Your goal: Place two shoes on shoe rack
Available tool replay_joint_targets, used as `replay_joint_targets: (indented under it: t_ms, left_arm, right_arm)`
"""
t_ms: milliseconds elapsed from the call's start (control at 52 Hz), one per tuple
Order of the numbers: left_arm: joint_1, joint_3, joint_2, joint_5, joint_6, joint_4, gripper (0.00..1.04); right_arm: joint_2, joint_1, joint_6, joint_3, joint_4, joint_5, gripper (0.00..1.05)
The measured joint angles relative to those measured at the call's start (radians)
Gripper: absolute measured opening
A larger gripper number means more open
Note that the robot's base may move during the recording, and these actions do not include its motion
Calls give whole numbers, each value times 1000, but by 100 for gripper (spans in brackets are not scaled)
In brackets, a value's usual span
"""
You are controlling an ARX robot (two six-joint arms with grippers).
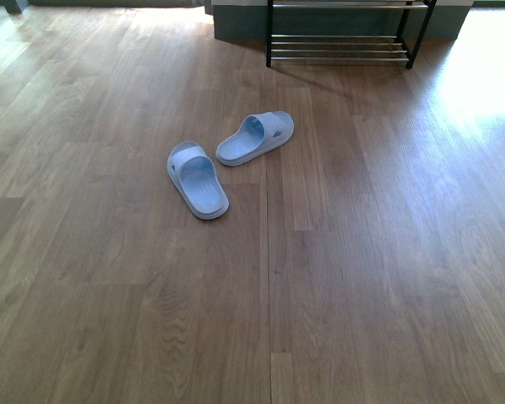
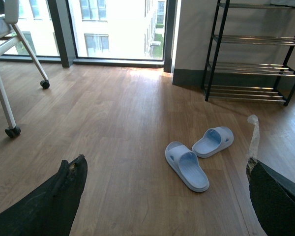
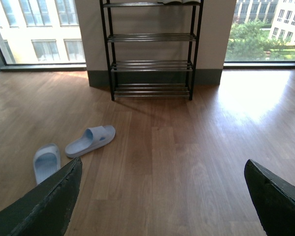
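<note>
The two shoes are light blue slide sandals lying on the wooden floor. One points away from me, the other lies angled just beyond it, close but apart. The black shoe rack with chrome bars stands at the far wall. The left wrist view shows both slides and the rack ahead of my open left gripper, which holds nothing. The right wrist view has the slides off to one side, the rack straight ahead, and my right gripper open and empty. Neither arm shows in the front view.
A white chair on castors stands near the windows beyond my left gripper. A grey-based wall section backs the rack, with floor-to-ceiling windows on both sides. A strip of clear tape sticks up from one left finger.
</note>
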Motion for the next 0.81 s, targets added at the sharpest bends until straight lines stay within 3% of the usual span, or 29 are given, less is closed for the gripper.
replay_joint_targets:
  t_ms: [808]
  left_arm:
    - [0, 0, 0, 0, 0, 0, 95]
  right_arm:
    - [-1, 0, 0, 0, 0, 0, 96]
